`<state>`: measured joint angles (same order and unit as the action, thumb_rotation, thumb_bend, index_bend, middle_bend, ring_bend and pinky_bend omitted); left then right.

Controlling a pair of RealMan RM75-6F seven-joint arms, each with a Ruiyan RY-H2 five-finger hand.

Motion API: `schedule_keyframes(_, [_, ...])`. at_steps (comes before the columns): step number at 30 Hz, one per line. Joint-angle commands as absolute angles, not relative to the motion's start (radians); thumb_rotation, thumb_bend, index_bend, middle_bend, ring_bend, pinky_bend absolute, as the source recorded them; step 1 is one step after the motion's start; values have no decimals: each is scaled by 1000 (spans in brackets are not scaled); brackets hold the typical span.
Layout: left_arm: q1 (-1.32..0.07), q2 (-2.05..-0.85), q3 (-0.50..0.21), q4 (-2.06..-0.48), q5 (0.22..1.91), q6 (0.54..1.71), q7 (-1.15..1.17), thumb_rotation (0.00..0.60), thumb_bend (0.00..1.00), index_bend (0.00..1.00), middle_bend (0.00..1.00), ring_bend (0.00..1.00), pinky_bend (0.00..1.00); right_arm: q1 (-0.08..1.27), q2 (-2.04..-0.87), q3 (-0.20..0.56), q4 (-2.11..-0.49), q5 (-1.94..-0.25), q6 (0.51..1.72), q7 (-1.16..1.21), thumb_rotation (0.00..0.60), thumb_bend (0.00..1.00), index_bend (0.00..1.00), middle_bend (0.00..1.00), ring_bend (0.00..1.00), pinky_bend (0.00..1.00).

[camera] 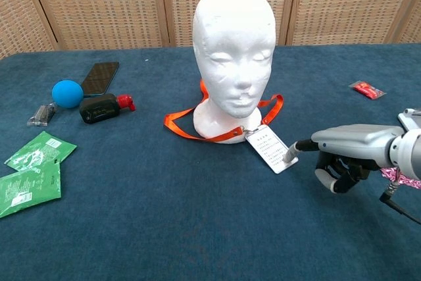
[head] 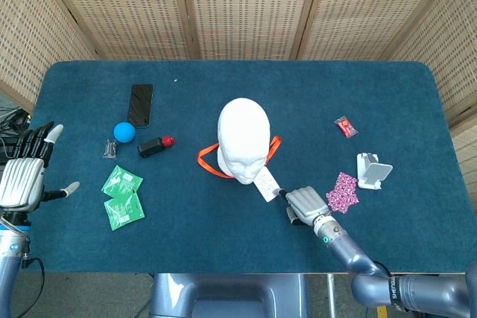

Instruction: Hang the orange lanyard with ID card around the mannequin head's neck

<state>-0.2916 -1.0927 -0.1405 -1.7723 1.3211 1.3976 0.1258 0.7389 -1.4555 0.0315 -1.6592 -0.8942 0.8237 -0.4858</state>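
Right hand (head: 305,204), low at 5 o'clock: one finger extended toward 10 o'clock, remaining fingers curled under, holding nothing. Left hand (head: 22,176), far 9 o'clock: upright, fingers spread, holding nothing.

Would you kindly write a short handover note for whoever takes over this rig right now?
Left hand: open, off the table's left edge, holding nothing.
Right hand: one extended fingertip at the white ID card, other fingers curled under; it holds nothing.
Orange lanyard: looped on the blue table around the base of the white foam mannequin head, card lying in front.
Done: loop is over the head.
Left: it appears only the card needs settling; check the strap sits properly.
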Motion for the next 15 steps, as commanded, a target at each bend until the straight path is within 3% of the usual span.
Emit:
schedule_keyframes(1, [-292, -1092, -142, -1771, 1321, 1394, 124, 600, 0, 0, 0, 0, 0, 752, -1447, 15, -1681, -874, 814, -506, 600, 870, 210, 808, 760, 914])
schedule_keyframes(15, [-289, -1092, -147, -1775, 1326, 1389, 124, 600, 0, 0, 0, 0, 0, 802, -1382, -62, -1810, -819, 805, -591, 600, 870, 226, 808, 760, 914])
